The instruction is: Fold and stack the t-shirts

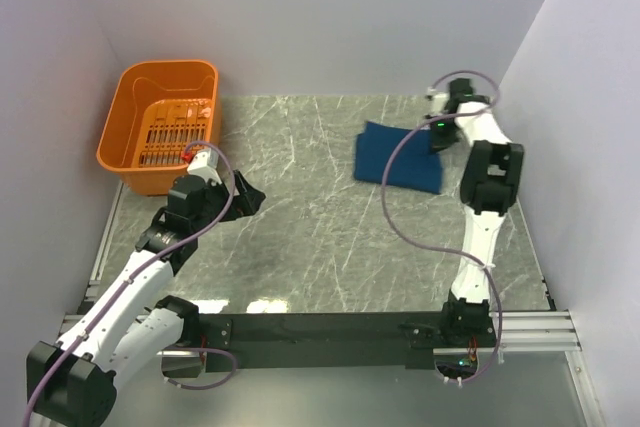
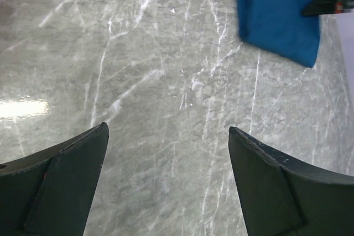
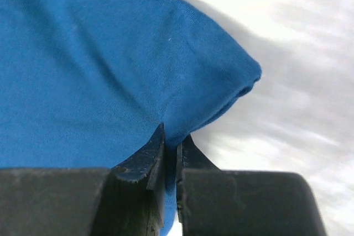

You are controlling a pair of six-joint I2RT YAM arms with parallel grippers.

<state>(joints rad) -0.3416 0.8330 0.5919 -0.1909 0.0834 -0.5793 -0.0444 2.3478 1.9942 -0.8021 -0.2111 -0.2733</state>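
1. Shows one blue t-shirt (image 1: 398,156) folded flat at the far right of the table (image 1: 320,237).
2. Pinches the t-shirt's right edge between the closed jaws of the right gripper (image 3: 171,143).
3. Holds the left gripper (image 2: 168,130) wide apart over bare marble, near the orange basket (image 1: 135,172), well apart from the t-shirt.

No text, label, brand or number can be read — not in any view.
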